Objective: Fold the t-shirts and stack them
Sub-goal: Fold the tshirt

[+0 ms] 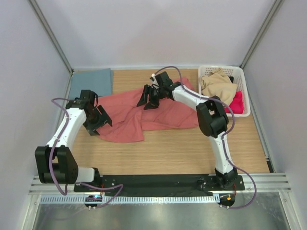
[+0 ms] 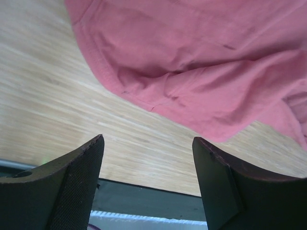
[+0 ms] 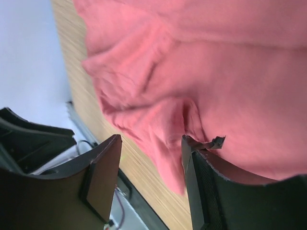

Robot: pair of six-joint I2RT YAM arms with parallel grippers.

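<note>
Two grippers, both with jaws apart and empty. The left gripper (image 1: 98,125) hovers at the near-left hem of the salmon-red t-shirt (image 1: 144,115); the right gripper (image 1: 147,103) is over its middle. The shirt lies rumpled mid-table. The teal-blue t-shirt (image 1: 91,81) sits folded flat in the far-left corner. Step is likely spreading before the first fold. Next: pinch opposite edges and pull taut.

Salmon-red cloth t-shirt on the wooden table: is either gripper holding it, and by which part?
Nothing is held. The left gripper and right gripper both stand open, with no fold of the salmon-red cloth t-shirt between their jaws.
</note>
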